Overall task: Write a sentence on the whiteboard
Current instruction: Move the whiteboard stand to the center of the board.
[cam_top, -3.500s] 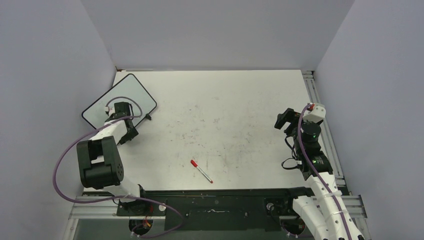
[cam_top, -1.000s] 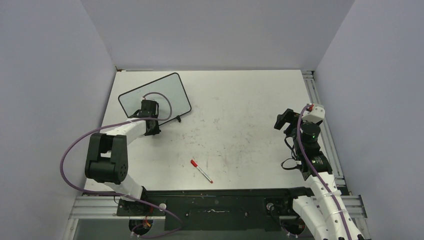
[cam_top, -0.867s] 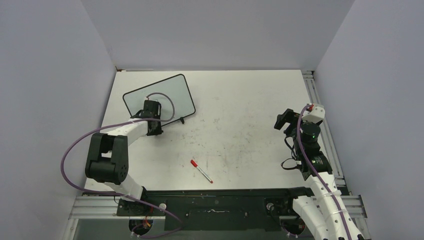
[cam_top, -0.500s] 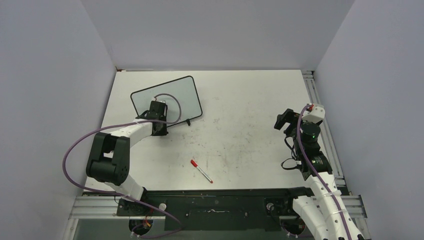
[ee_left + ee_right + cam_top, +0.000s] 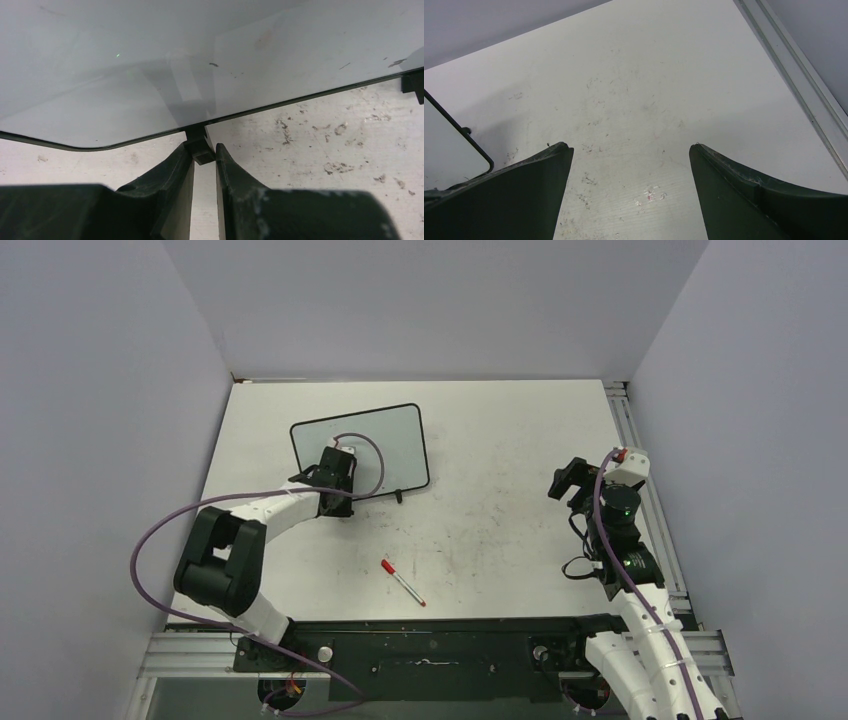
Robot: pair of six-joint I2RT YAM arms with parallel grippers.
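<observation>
The whiteboard (image 5: 385, 435) sits a little left of the middle of the tabletop (image 5: 500, 440). It is smooth and shiny, with a thin black frame and round corners. The left end effector (image 5: 204, 152) pinches the whiteboard by a small black foot (image 5: 198, 136) at its near edge. A thin red pen (image 5: 402, 582) lies by itself near the front middle. The tabletop is white and scuffed. The right end effector (image 5: 630, 147) is spread wide, well off to the right.

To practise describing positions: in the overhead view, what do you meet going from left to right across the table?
Left arm's black elbow → whiteboard → right gripper → metal rail. The red pen lies within the whiteboard's left-to-right span, so it is left out.
</observation>
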